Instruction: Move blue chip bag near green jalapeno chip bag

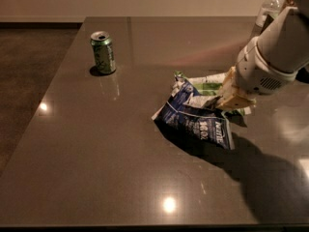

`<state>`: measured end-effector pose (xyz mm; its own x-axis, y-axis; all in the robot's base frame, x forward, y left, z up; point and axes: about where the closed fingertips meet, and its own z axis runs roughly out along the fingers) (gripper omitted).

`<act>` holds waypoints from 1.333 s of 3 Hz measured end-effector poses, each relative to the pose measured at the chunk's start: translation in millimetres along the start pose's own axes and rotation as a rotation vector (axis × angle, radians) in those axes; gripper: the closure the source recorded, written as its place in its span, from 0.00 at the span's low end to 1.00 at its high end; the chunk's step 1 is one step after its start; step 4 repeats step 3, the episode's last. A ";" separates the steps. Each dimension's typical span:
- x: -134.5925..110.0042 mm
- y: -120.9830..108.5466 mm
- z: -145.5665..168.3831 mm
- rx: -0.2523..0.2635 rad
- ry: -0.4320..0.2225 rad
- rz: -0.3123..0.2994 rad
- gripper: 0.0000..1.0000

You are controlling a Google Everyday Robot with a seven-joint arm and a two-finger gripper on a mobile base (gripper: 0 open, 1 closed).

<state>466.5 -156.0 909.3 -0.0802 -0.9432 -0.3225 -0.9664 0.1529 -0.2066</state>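
Observation:
The blue chip bag is crumpled, dark blue with white lettering, and lies right of the table's centre. It overlaps the front of the green jalapeno chip bag, of which only the light green and white top edge shows behind it. My gripper comes in from the upper right on a thick white arm. It sits at the blue bag's upper right corner, over the green bag, and is opening at the blue bag's edge.
A green soda can stands upright at the far left of the dark table. A clear plastic bottle stands at the far right edge behind my arm. The table's front edge runs along the bottom.

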 end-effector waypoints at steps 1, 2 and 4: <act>-3.0 0.6 -0.8 0.002 -0.002 -0.005 0.21; -4.2 0.9 -1.3 0.004 -0.002 -0.007 0.00; -4.2 0.9 -1.3 0.004 -0.002 -0.007 0.00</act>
